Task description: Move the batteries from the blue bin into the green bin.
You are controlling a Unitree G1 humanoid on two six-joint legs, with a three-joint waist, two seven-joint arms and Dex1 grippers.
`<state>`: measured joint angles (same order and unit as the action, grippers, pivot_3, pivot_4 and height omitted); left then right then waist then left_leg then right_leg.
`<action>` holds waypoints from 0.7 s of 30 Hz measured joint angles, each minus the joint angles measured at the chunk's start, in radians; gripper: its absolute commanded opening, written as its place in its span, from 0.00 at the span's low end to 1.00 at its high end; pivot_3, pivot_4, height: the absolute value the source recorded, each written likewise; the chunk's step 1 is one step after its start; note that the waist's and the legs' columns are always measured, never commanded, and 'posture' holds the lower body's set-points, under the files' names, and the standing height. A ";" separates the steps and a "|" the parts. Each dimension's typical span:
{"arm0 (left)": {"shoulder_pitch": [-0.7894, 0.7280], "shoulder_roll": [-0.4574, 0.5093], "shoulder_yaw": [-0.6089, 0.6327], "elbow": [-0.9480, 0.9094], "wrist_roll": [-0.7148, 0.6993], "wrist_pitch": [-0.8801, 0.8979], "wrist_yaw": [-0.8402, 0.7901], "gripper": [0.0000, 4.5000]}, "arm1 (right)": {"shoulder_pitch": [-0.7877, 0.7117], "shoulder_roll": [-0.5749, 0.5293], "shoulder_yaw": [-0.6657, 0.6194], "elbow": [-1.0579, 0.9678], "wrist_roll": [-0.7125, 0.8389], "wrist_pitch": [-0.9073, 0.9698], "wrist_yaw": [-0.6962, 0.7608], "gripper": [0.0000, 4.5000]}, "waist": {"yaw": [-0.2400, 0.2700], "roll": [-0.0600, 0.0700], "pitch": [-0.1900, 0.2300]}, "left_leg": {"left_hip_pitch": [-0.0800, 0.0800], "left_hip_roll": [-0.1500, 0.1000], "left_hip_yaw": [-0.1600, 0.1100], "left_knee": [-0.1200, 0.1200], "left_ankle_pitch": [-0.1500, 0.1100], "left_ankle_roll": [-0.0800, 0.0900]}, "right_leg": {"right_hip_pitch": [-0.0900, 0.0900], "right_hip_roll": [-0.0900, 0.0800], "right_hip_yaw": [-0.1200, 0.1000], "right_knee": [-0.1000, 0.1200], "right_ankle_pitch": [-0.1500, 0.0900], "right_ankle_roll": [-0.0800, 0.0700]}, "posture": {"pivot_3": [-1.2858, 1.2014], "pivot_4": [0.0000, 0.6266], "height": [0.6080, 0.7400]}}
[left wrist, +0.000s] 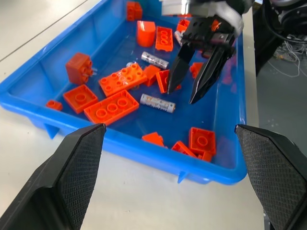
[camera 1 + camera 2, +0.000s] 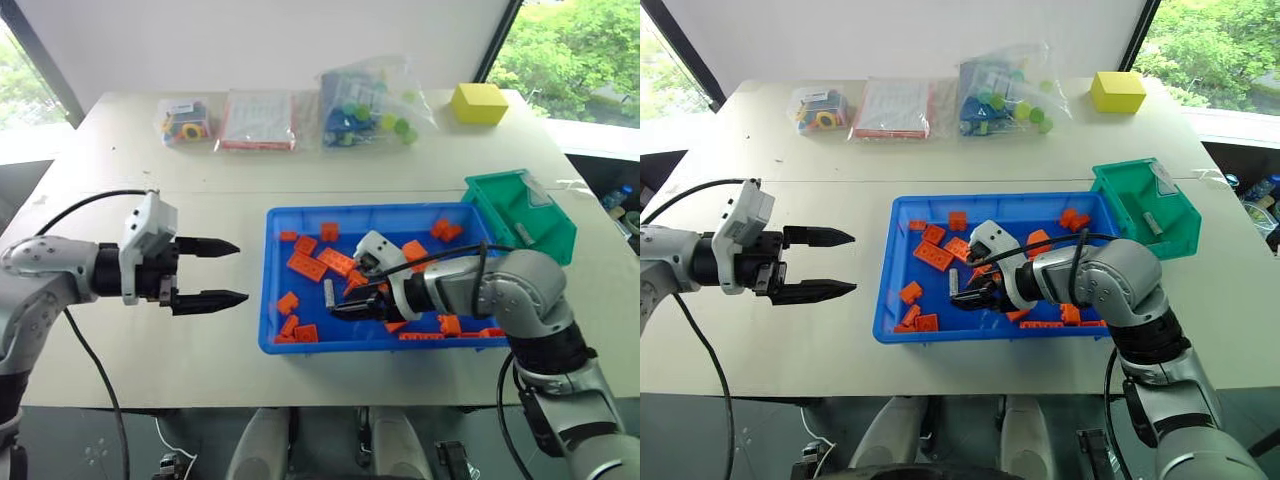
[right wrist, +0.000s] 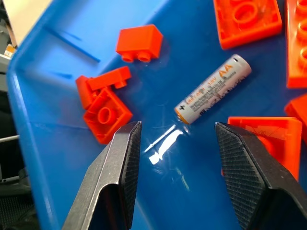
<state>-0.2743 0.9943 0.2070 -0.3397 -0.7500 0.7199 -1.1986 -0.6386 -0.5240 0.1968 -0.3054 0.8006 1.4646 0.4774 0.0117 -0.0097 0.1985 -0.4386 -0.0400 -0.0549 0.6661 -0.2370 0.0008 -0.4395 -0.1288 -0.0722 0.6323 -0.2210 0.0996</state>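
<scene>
Right hand (image 2: 345, 300) hangs low inside the blue bin (image 2: 275, 340), fingers apart, empty, tips bracketing an AA battery (image 3: 212, 89) on the bin floor without touching it. Left hand (image 2: 222, 272) is open and empty over bare counter (image 2: 150, 360), at 9 o'clock of the blue bin, well apart from it.

Progress: partway, my read. Green bin (image 2: 1120, 205) touches the blue bin's corner at 2 o'clock and already has one battery (image 2: 1151, 222) inside. Left wrist view shows three in the blue bin: one by the right hand, a second battery (image 1: 154, 60) just beyond it beside the bricks, a third partly hidden further back.

Clutter: orange bricks (image 2: 305, 265) all over the blue bin, some just beside the target, so a finger could snag one. Bags (image 2: 370, 105) and yellow block (image 2: 478, 102) at 12 o'clock, far edge, out of the way.
</scene>
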 measured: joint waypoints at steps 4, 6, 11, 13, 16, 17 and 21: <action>0.004 0.000 0.003 -0.011 -0.006 0.010 0.003 1.00 | -0.029 0.035 0.017 0.054 -0.039 -0.023 0.003 0.54 | -0.012 0.000 0.000 | 0.000 0.000 0.000 0.000 0.000 0.000 | 0.000 0.001 0.000 0.001 0.001 0.002 | 0.52 0.24 0.64; 0.004 0.000 0.003 -0.014 -0.009 0.011 0.004 1.00 | -0.039 0.042 0.026 0.072 -0.054 -0.036 0.004 0.54 | -0.019 0.000 0.000 | 0.000 0.000 0.000 0.000 0.000 0.000 | -0.001 0.001 0.000 0.002 0.001 0.002 | 0.52 0.24 0.64; 0.004 0.000 0.003 -0.014 -0.012 0.011 0.008 1.00 | -0.046 0.060 0.029 0.098 -0.089 -0.046 0.010 0.54 | -0.025 0.000 0.000 | 0.000 0.000 0.000 0.000 0.000 0.000 | -0.001 0.001 0.000 0.002 0.001 0.002 | 0.52 0.24 0.64; 0.003 -0.001 0.003 -0.014 -0.012 0.011 0.009 1.00 | -0.054 0.079 0.029 0.105 -0.093 -0.046 0.010 0.54 | -0.025 0.000 0.000 | 0.000 0.001 0.000 0.000 0.000 0.000 | -0.001 0.001 0.000 0.002 0.001 0.002 | 0.52 0.24 0.64; -0.004 -0.003 0.003 -0.014 -0.012 0.009 0.012 1.00 | -0.068 0.104 0.023 0.112 -0.095 -0.042 0.010 0.54 | -0.026 0.000 0.000 | 0.001 0.001 0.000 0.000 0.000 -0.001 | -0.001 0.001 0.000 0.002 0.001 0.002 | 0.52 0.24 0.64; -0.004 -0.003 0.003 -0.013 -0.011 0.008 0.012 1.00 | -0.074 0.114 0.017 0.112 -0.094 -0.035 0.008 0.54 | -0.026 0.000 0.000 | 0.001 0.001 0.000 0.000 0.000 -0.001 | -0.001 0.001 0.001 0.002 0.001 0.002 | 0.52 0.24 0.64; -0.004 -0.004 0.003 -0.004 -0.005 -0.001 0.011 1.00 | -0.084 0.128 -0.017 0.112 -0.091 -0.010 0.001 0.54 | -0.024 0.000 0.000 | 0.001 0.001 0.000 0.000 0.001 -0.001 | -0.001 0.001 0.001 0.002 0.001 0.002 | 0.52 0.24 0.64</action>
<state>-0.2783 0.9903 0.2098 -0.3439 -0.7552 0.7191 -1.1874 -0.7226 -0.3959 0.1800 -0.1937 0.7098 1.4547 0.4787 -0.0122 -0.0097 0.1985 -0.4380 -0.0393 -0.0551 0.6657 -0.2365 -0.0001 -0.4403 -0.1275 -0.0716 0.6347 -0.2197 0.1016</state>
